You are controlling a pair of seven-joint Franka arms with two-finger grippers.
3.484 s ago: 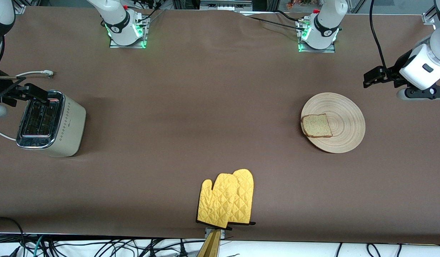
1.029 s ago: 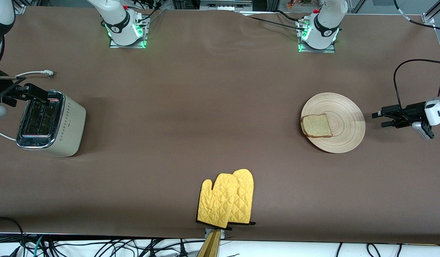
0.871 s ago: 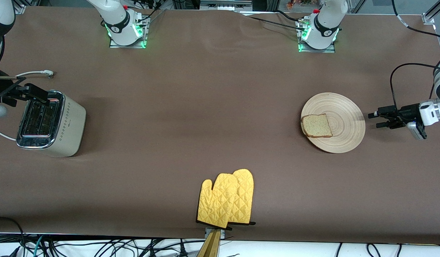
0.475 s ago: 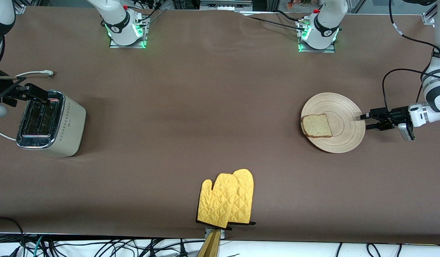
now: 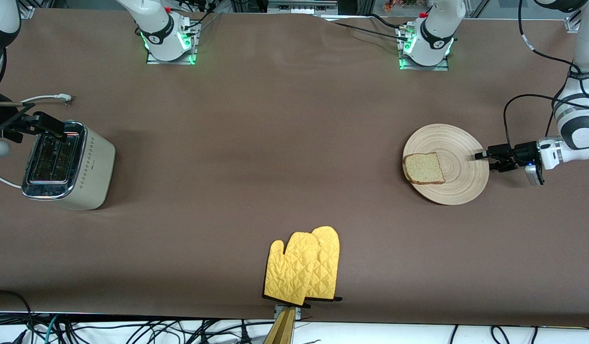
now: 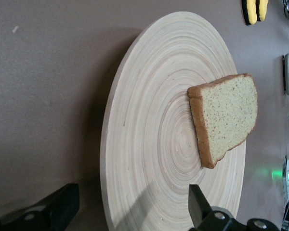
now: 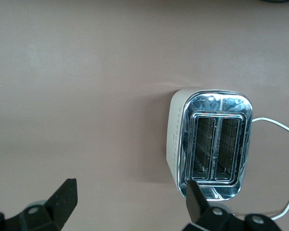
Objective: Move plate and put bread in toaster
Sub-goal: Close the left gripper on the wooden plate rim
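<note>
The round wooden plate (image 5: 459, 143) lies toward the left arm's end of the table, with the bread slice (image 5: 423, 168) on the part of it toward the table's middle. My left gripper (image 5: 484, 161) is open a little above the table, its jaws straddling the plate's rim. The left wrist view shows the plate (image 6: 154, 120), the bread (image 6: 226, 115) and that gripper (image 6: 130, 214). The cream toaster (image 5: 67, 165) stands at the right arm's end. My right gripper (image 5: 31, 125) waits open and empty above it, as the right wrist view shows (image 7: 130, 202), with the toaster (image 7: 212, 144) and its empty slots below.
A pair of yellow oven mitts (image 5: 304, 272) lies at the table's edge nearest the front camera, midway along. The toaster's white cord (image 5: 41, 99) trails on the table beside it. The arms' bases (image 5: 168, 38) stand along the edge farthest from that camera.
My left gripper has come down and moved in toward the plate until its open jaws straddle the rim. The plate, the bread and the right arm have not moved.
</note>
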